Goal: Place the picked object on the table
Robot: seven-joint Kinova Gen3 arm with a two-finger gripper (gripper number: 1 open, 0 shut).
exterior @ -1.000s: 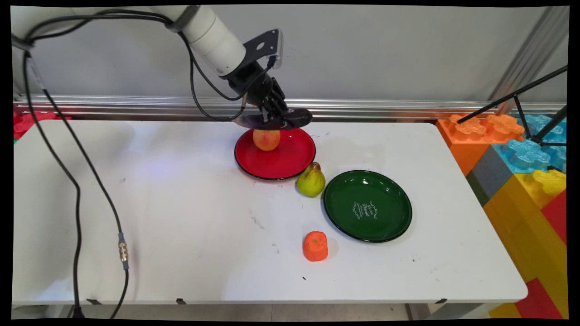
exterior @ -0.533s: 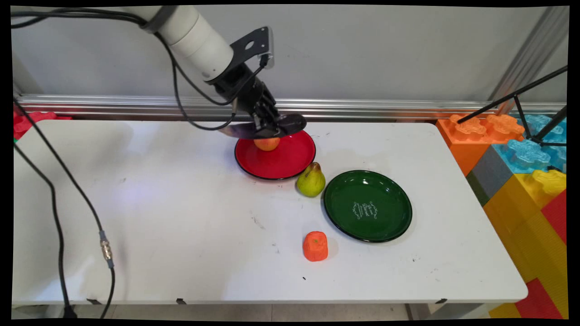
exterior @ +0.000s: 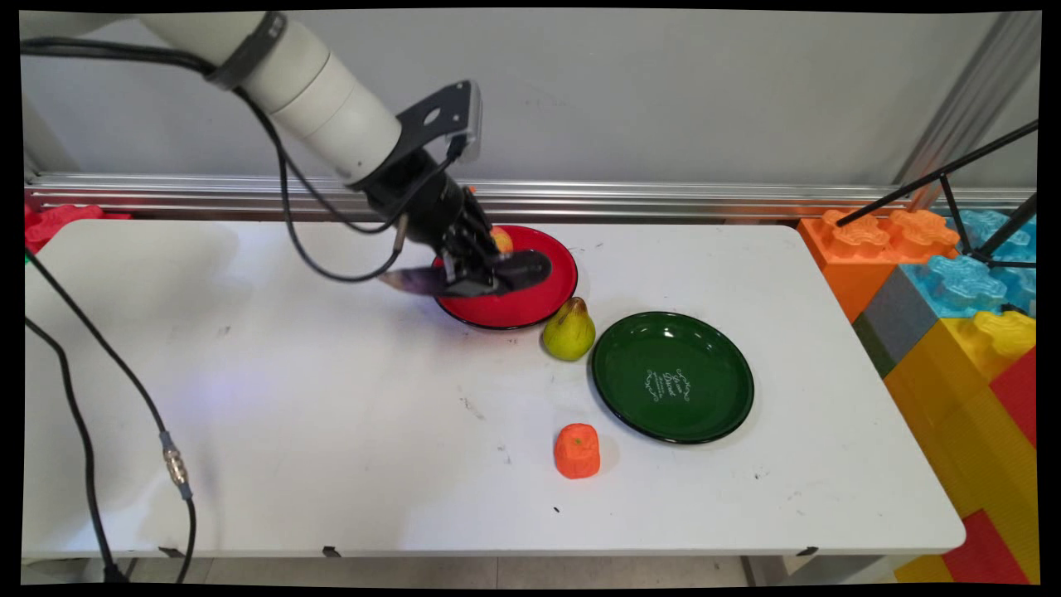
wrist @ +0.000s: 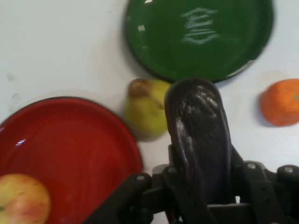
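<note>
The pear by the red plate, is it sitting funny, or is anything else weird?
The pear stands upright on the table, squeezed between the red plate and the green plate. Nothing looks spilled or broken. The claw grips a dark eggplant over the red plate.

Gripper (exterior: pixel 474 278) clamped on dark purple eggplant (exterior: pixel 520 269), which I see lying roughly level, high over red plate (exterior: pixel 539 303). Apple (exterior: pixel 501 240) sits on plate's far side, mostly hidden behind gripper. Green pear (exterior: pixel 569 330) stands upright just beside plate's near-right rim.
</note>
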